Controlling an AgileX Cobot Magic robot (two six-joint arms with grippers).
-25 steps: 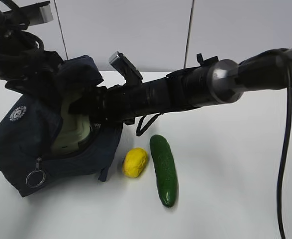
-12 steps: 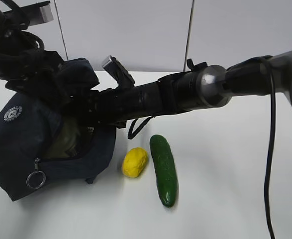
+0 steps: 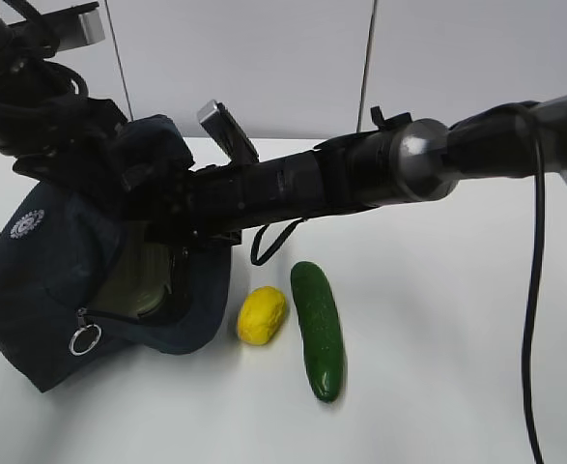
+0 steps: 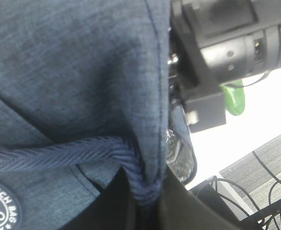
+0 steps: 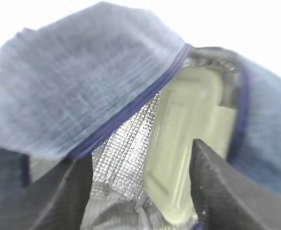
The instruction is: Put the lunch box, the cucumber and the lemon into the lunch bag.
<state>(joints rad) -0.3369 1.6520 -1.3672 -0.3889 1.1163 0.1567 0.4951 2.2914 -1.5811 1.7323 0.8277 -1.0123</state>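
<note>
The navy lunch bag (image 3: 42, 280) lies at the left with its mouth held up. My left gripper (image 4: 142, 191) is shut on the bag's woven handle (image 4: 59, 153) where it joins the fabric. My right gripper (image 5: 139, 153) reaches across into the bag mouth (image 3: 167, 246) and stands open. The sage-green lid of the lunch box (image 5: 188, 139) shows inside against the silver lining, close by the right finger (image 5: 217, 187) and well apart from the left one. The box shows dimly in the opening (image 3: 143, 280). The lemon (image 3: 262, 315) and the cucumber (image 3: 319, 329) lie on the table beside the bag.
The white table (image 3: 457, 367) runs to the right and front of the cucumber. My right arm (image 3: 360, 179) spans the middle above the lemon and cucumber. A metal zipper ring (image 3: 85, 339) hangs at the bag's front. A white wall stands behind.
My right gripper's jaws have spread wider inside the bag. The lunch box sits lower and deeper in the opening. The bag has shifted slightly; lemon and cucumber have not moved.
</note>
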